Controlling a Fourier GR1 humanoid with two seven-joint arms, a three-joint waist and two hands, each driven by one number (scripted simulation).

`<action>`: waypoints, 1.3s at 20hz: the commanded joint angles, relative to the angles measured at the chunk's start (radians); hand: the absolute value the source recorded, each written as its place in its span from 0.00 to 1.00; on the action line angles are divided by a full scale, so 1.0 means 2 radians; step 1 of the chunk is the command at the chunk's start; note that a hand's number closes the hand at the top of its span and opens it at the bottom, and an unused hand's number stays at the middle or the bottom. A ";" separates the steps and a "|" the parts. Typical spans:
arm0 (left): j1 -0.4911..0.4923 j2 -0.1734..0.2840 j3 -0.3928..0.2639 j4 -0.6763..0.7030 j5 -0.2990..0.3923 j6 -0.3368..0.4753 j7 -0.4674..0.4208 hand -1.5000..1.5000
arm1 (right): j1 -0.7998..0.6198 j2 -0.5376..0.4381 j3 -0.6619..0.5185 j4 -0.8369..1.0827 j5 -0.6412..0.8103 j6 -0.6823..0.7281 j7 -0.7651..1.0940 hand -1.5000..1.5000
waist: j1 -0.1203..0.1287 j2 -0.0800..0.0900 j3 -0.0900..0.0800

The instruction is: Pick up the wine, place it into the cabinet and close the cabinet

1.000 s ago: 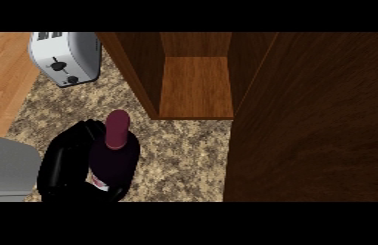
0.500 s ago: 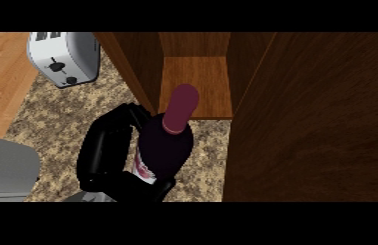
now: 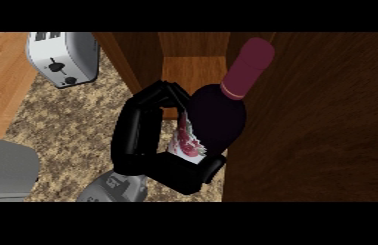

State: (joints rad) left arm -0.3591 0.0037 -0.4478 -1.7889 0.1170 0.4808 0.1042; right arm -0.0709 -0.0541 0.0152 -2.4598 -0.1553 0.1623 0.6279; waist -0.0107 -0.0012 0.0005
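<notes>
The wine bottle (image 3: 220, 114) is dark with a maroon capped neck and a white and red label. It leans with its neck up and to the right, just in front of the open wooden cabinet (image 3: 193, 71). My left hand (image 3: 136, 134) is shut on the bottle's body from the left, fingers round the far side and thumb under the near side. The bottle's neck overlaps the edge of the open cabinet door (image 3: 310, 129), the tall dark wood panel filling the right. The bottle's base is hidden by my hand. My right hand does not show.
A silver toaster (image 3: 63, 56) stands at the back left on the speckled stone counter (image 3: 66, 124). A grey shape (image 3: 15, 171) sits at the lower left edge. The cabinet's left wall (image 3: 133, 64) rises just beyond my fingers.
My left hand has carried the bottle from the lower left to the right and forward. The neck now reaches the cabinet opening and the door's edge.
</notes>
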 commanded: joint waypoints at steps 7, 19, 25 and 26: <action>-0.095 -0.002 -0.051 0.094 0.009 0.120 -0.010 1.00 | 0.020 0.006 0.008 -0.046 -0.034 0.006 0.007 0.00 | -0.003 0.000 0.000; -0.127 -0.002 -0.048 0.158 0.058 0.148 -0.058 1.00 | -0.015 -0.018 -0.027 -0.055 -0.067 -0.004 0.054 0.00 | -0.003 0.001 0.000; -0.107 -0.002 -0.004 0.177 0.089 0.110 -0.111 1.00 | 0.030 -0.005 -0.007 -0.089 -0.054 0.007 0.039 0.00 | -0.004 0.000 0.000; -0.113 -0.002 -0.017 0.197 0.114 0.128 -0.141 1.00 | 0.004 -0.012 -0.023 -0.064 -0.062 0.005 0.039 0.00 | -0.005 0.001 0.000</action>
State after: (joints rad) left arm -0.5701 0.0003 -0.5015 -1.4500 0.2873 0.7325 -0.1063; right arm -0.0906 -0.0783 -0.0159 -2.4439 -0.1698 0.1835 0.6436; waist -0.0180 -0.0002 0.0000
